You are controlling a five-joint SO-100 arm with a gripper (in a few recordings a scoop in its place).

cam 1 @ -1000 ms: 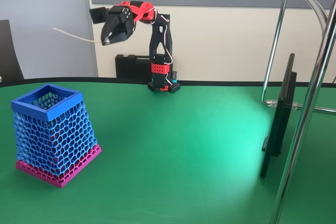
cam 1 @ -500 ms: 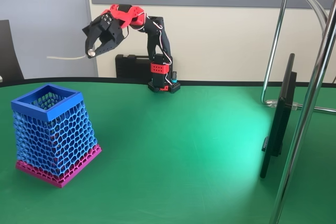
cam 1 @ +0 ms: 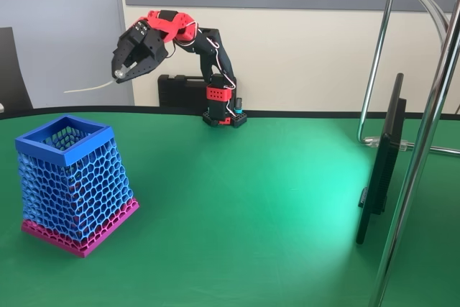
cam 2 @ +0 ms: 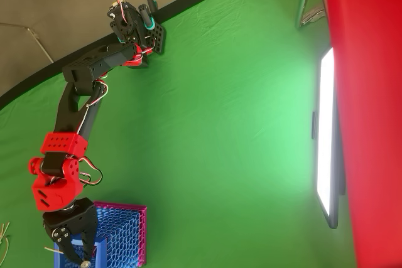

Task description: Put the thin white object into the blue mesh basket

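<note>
White stick (cam 1: pixel 90 88): pinched in the hand (cam 1: pixel 123 71), now swung left and lower than a second ago, tip drooping. Basket (cam 1: pixel 68 181): on desk (cam 1: pixel 251 199), below and left. Carry nearing drop position.

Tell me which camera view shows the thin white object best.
The fixed view: the thin white object stands out whole against the wall, sticking left from the gripper. In the wrist view the gripper hides most of it above the blue mesh basket.
</note>
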